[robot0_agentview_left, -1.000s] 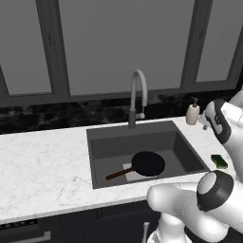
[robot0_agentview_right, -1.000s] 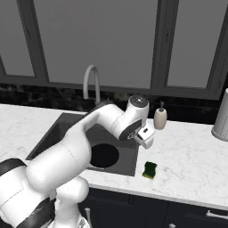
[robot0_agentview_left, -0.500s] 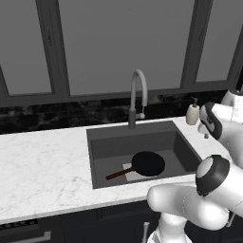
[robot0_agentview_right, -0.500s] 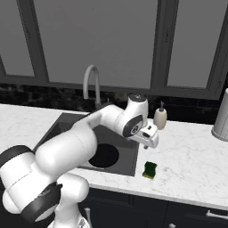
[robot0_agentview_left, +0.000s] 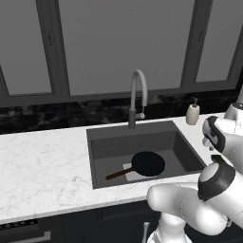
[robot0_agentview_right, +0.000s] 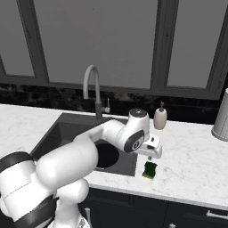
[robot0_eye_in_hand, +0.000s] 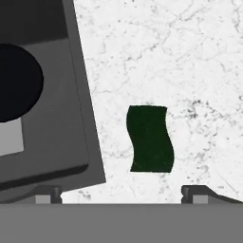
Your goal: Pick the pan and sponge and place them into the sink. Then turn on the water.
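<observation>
Over the last second your arm has swung out from the sink side across the white marble tabletop, and the pincer now hangs just above the small yellow-green rectangular sponge, its jaws spread wide and holding nothing. That reads as the pan half of the job being finished: the round black frying pan with its thin reddish-brown handle lies on the floor of the dark grey recessed sink, and the sponge is next. The sponge sits on the tabletop just beside the sink's right rim, near the front edge, not yet touched. The hand view gives you what the base views cannot: the sponge from straight above, its wavy dark face lying between the two fingertips, slightly high of them, so the pincer must shift right as it descends. The left base view instead shows the tall arched grey faucet with no stream falling, and the beige soap bottle well behind.
</observation>
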Robot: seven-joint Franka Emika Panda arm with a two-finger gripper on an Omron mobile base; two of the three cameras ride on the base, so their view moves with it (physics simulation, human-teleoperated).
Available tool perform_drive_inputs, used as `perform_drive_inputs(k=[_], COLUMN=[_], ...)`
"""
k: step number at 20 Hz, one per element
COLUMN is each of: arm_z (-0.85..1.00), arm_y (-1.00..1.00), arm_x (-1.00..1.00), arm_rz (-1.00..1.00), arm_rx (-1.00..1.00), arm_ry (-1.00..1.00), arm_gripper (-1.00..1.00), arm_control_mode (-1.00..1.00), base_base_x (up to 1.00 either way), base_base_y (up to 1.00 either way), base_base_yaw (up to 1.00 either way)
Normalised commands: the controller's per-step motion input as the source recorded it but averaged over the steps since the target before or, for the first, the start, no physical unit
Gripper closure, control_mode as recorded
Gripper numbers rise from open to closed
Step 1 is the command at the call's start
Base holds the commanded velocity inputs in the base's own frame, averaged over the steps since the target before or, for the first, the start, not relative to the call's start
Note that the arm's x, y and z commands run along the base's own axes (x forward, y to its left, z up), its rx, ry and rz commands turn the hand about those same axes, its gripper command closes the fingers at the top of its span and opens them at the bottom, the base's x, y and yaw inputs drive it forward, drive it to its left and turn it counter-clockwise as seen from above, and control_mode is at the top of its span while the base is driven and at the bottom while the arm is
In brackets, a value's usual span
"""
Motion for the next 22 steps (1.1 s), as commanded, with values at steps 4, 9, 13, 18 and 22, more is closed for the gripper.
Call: perform_drive_inputs(k=[4,9,13,18,22], arm_z=[-0.14,-0.11,-0.16,-0.17,-0.22], arm_y=[-0.15,-0.27,-0.24,-0.11,0.0], arm_x=[0.0,0.0,0.0,0.0,0.0], arm_rz=[0.16,0.16,0.13,0.08,0.0], arm_rx=[-0.03,0.0,0.0,0.0,0.0], arm_ry=[0.0,0.0,0.0,0.0,0.0], arm_gripper=[-1.0,-1.0,-1.0,-1.0,-1.0], arm_control_mode=[-1.0,-1.0,-1.0,-1.0,-1.0], base_base_x=[0.0,0.0,0.0,0.0,0.0], base_base_y=[0.0,0.0,0.0,0.0,0.0], base_base_yaw=[0.0,0.0,0.0,0.0,0.0])
